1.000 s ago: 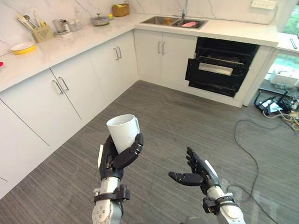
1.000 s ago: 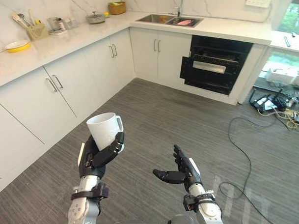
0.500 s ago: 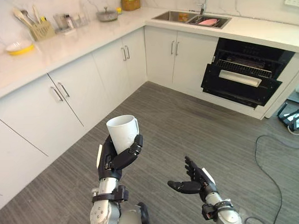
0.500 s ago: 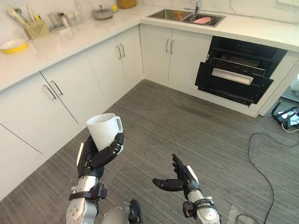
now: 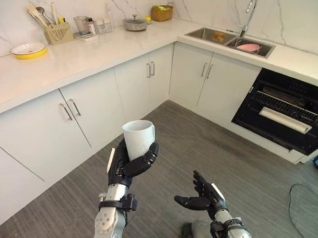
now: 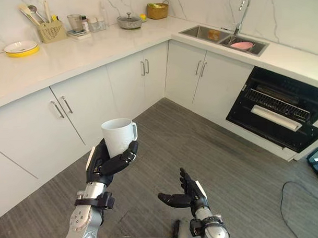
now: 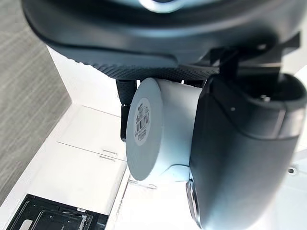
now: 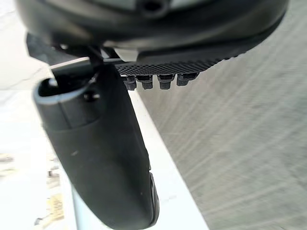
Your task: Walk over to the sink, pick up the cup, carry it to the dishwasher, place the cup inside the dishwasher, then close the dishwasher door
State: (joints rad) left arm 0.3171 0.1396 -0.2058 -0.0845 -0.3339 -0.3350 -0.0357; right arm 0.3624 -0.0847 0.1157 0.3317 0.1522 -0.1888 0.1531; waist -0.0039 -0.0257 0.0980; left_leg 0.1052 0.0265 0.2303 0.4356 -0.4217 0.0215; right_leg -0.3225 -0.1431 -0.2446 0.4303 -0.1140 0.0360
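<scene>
Carry leg, cup in hand. Cup (image 5: 139, 138) sits upright, mouth up, in the left hand (image 5: 130, 164), with fingers and thumb curled round its lower wall. The left wrist view shows its base clear of the palm, so the hold is on the sides alone. Right hand (image 5: 202, 200) hangs beside it, palm facing inward, fingers loosely spread, nothing in it. Dishwasher (image 5: 299, 93) stands open, well apart from the cup across bare floor (image 5: 217, 143). Its door (image 5: 277, 128) is dropped toward the room, and the sink (image 5: 211, 34) lies on the counter just beside it. Judged risks: a side grip with no support beneath could let the smooth cup slide or tip on a jolting step. The lowered door juts out low, so a close approach could strike it. With the cup in the arm farther from the dishwasher, the reach into the rack may be long and could clip the frame.
</scene>
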